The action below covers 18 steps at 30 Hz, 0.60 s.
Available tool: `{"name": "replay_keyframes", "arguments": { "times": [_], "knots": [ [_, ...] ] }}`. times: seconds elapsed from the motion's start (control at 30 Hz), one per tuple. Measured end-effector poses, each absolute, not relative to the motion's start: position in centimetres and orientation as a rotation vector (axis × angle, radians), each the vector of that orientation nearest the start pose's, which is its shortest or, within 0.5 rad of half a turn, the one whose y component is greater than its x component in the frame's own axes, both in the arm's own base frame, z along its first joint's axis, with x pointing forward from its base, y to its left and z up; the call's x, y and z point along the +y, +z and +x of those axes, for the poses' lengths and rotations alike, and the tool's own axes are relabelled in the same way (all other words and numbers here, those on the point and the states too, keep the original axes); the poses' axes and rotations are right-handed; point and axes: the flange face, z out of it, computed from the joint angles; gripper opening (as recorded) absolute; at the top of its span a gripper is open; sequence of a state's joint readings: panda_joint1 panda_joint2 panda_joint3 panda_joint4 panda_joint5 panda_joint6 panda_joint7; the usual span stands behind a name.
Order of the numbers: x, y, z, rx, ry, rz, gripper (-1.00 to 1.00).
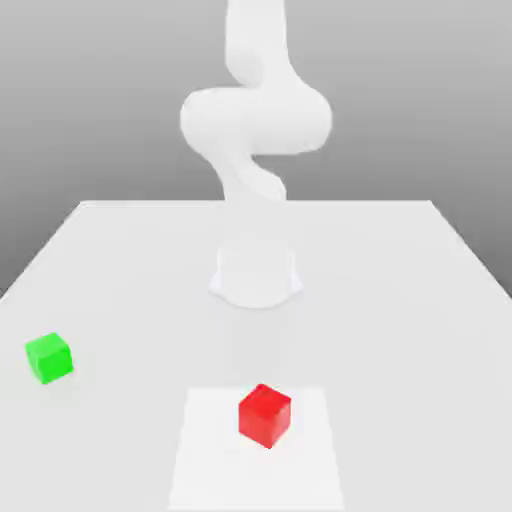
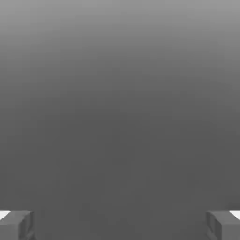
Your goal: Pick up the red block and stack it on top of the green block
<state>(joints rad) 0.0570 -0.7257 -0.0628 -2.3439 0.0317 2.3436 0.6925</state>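
Red blk (image 1: 265, 416) seen on white patch (image 1: 256, 475), grn blk (image 1: 50, 358) on tbl (image 1: 130, 330), well apart. Count: 1 red, 1 grn. Gripper (image 2: 120, 226) spread wide, nothing pinched.

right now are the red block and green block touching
Apart: the exterior view plainly shows bare table between the red block and the green block.

The arm (image 1: 256, 120) is glossless white — smooth, rounded segments — and its tool (image 2: 120, 226) has grey, blocky fingertips (image 2: 222, 226).
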Motion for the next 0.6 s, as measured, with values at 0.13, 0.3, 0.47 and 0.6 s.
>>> {"name": "replay_keyframes", "arguments": {
  "times": [0.13, 0.3, 0.47, 0.6],
  "knots": [
    [-1.3, 58.4, 41.7, 0.768, -0.744, -2.630, 0.00],
    [-0.3, 48.0, 44.5, 0.553, -0.544, -2.765, 0.00],
    [1.1, 37.9, 44.5, 0.323, -0.358, -2.891, 0.00],
    [1.8, 30.7, 43.0, 0.127, -0.222, -2.984, 0.00]
  ]
}}
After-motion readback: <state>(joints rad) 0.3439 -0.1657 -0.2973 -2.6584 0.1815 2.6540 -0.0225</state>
